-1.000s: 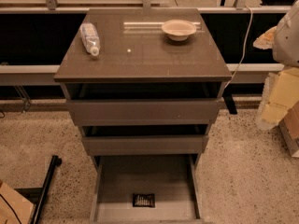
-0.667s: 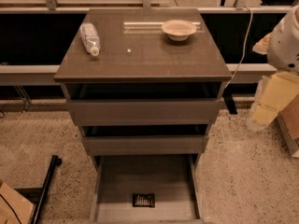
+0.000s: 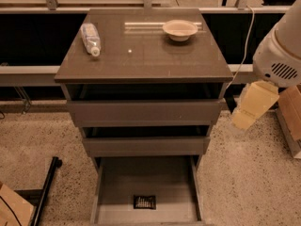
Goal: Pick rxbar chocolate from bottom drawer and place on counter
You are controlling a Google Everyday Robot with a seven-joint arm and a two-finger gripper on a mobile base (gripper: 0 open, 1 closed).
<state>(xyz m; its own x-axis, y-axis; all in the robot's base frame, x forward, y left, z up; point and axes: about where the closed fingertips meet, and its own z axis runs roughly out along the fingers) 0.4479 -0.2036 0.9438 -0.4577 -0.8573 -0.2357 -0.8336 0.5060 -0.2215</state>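
The rxbar chocolate [image 3: 144,202], a small flat black bar with pale markings, lies on the floor of the open bottom drawer [image 3: 160,178], near its front middle. The counter [image 3: 141,60] is the glossy grey-brown top of the cabinet. My arm comes in from the right edge with a white joint [image 3: 282,55]. Its cream end, the gripper [image 3: 245,114], hangs beside the cabinet's right side at the height of the top drawer. It is well above and to the right of the bar and holds nothing that I can see.
A clear plastic bottle [image 3: 91,38] lies on the counter's left side and a pale bowl [image 3: 179,29] stands at its back right. Two upper drawers [image 3: 143,112] are slightly pulled out. A black pole [image 3: 44,192] and a cardboard box [image 3: 11,211] are at the lower left. Another box [image 3: 291,112] is at the right.
My arm and its cream end have moved left, closer to the cabinet's right side. The bar, drawers, bottle and bowl have not moved.
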